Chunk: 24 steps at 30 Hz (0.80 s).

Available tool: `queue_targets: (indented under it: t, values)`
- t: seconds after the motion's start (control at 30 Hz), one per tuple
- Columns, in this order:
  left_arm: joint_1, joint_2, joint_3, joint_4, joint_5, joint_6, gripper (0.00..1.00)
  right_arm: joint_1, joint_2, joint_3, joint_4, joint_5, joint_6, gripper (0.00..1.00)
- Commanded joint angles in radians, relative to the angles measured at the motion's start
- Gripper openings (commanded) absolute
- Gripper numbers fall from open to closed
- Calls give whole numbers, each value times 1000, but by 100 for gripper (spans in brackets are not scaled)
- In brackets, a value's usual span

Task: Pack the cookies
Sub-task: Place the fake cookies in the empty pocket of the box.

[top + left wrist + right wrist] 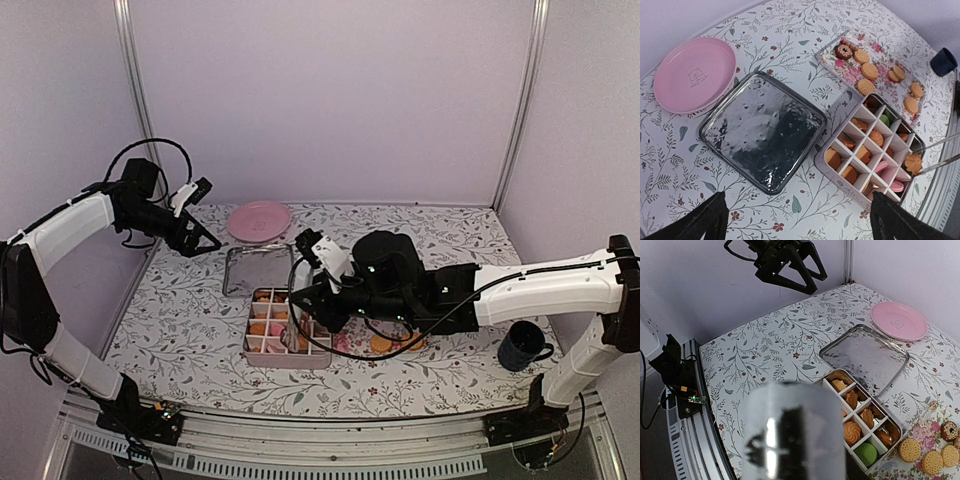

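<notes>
Right now the left gripper [203, 245] hangs high at the table's left side, its jaws spread wide with nothing between them. The right gripper [308, 298] is closed partway on metal tongs [790, 432], and their tips pinch a flower-shaped cookie [913, 163] at the edge of the divided box [840, 182]. Many cookies [870, 71] lie loose on the floral tray [832, 59] just beside the box, and more fill its cells. A silver lid [762, 132] lies next to the box, near a pink plate [695, 75].
</notes>
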Motion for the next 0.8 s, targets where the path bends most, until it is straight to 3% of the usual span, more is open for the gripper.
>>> queue_targets:
  t: [0.0, 0.77]
  values:
    - [10, -21, 5, 8, 4, 9, 99, 2, -3, -2, 28, 7, 5, 32]
    - [10, -32, 6, 8, 4, 6, 99, -2, -14, -7, 34, -24, 1, 39]
